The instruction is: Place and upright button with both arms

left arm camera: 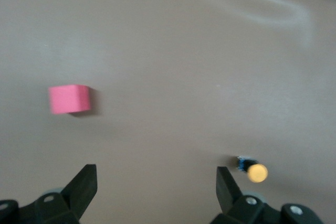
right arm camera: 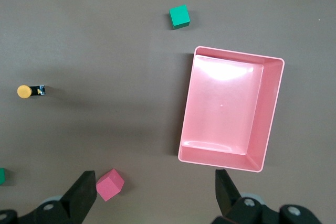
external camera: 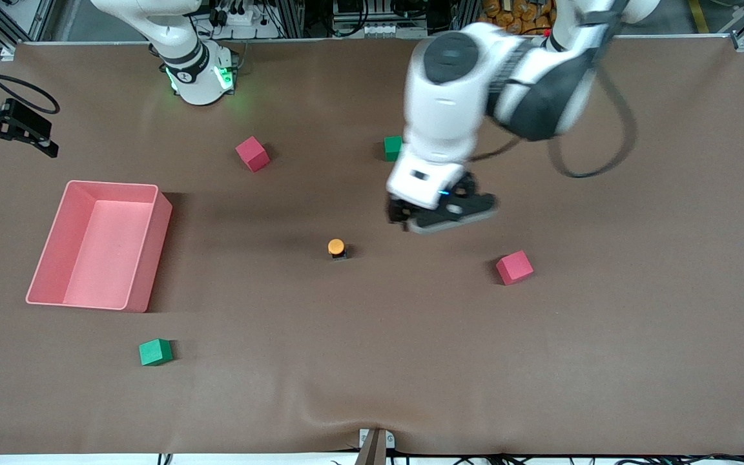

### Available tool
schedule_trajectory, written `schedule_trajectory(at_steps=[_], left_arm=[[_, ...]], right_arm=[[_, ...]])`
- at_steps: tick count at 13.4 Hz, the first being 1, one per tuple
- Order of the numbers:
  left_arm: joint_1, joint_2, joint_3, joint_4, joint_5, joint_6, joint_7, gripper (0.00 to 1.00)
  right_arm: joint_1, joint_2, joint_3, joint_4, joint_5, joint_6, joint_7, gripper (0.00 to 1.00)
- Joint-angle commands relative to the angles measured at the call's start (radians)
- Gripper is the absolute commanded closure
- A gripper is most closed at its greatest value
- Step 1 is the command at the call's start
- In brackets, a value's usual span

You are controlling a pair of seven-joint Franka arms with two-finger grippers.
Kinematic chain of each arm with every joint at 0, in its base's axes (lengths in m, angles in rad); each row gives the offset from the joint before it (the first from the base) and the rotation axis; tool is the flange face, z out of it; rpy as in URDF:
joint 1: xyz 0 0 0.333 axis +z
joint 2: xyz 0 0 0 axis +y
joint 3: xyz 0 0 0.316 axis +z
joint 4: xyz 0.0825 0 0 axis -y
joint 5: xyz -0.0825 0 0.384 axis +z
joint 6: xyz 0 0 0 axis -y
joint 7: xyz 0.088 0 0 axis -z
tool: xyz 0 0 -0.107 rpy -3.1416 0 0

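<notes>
Just then the button (external camera: pixel 336 248) stood on the brown bench (external camera: pixel 372 361) near its middle, orange cap up and black body beneath, touching nothing. The left end effector (external camera: pixel 440 216) hung above the bench beside the button, toward the left arm's end, its fingers (left arm camera: pixel 84 184) spread wide and empty. From the left wrist view the button sat just beside one fingertip, with a red cube (left arm camera: pixel 69 99) well apart from it. That red cube (external camera: pixel 514 267) lay toward the left arm's end, a little nearer the front camera than the button. The right end effector (right arm camera: pixel 155 192) waited high up beyond the pink bin (external camera: pixel 97 245) at the right arm's end, fingers likewise spread and holding nothing. A second red cube (external camera: pixel 252 154) and a green cube (external camera: pixel 392 148) lay farther from the camera; another green cube (external camera: pixel 155 352) lay nearer, close to the bin.
</notes>
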Motion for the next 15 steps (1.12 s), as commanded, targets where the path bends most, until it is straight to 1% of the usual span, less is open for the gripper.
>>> schedule_trajectory(at_steps=[1,3,5,7,9,10,12,13,15], left_arm=[[0.127,-0.089,-0.014,-0.035,-0.056,-0.081,0.178,0.0],[0.207,-0.138,-0.009,-0.041,-0.056,-0.136,0.295,0.0],[0.273,-0.185,-0.005,-0.054,-0.056,-0.225,0.437,0.0],[0.339,-0.257,0.002,-0.114,-0.056,-0.261,0.531,0.0],[0.393,-0.329,0.0,-0.194,-0.056,-0.259,0.612,0.0],[0.423,-0.368,0.0,-0.234,-0.057,-0.258,0.625,0.0],[0.448,-0.438,-0.003,-0.309,-0.057,-0.255,0.627,0.0],[0.467,-0.461,-0.007,-0.332,-0.059,-0.253,0.627,0.0],[0.493,-0.472,-0.009,-0.329,-0.083,-0.259,0.662,0.0]], right_arm=[[-0.012,-0.015,0.003,-0.008,0.015,-0.008,0.008,0.0],[-0.005,-0.015,0.005,-0.007,0.016,-0.005,0.012,0.0],[-0.002,-0.018,0.009,-0.007,0.016,-0.008,0.02,0.0],[-0.011,-0.016,0.005,-0.008,0.016,-0.008,0.012,0.0],[-0.026,-0.015,0.003,-0.008,0.016,-0.01,0.003,0.0],[-0.023,-0.015,0.005,-0.008,0.016,-0.012,0.005,0.0],[-0.009,-0.018,0.011,-0.007,0.016,-0.016,0.02,0.0],[-0.014,-0.016,0.008,-0.007,0.015,-0.021,0.018,0.0],[-0.043,-0.013,0.002,-0.008,0.016,-0.021,0.003,0.0]])
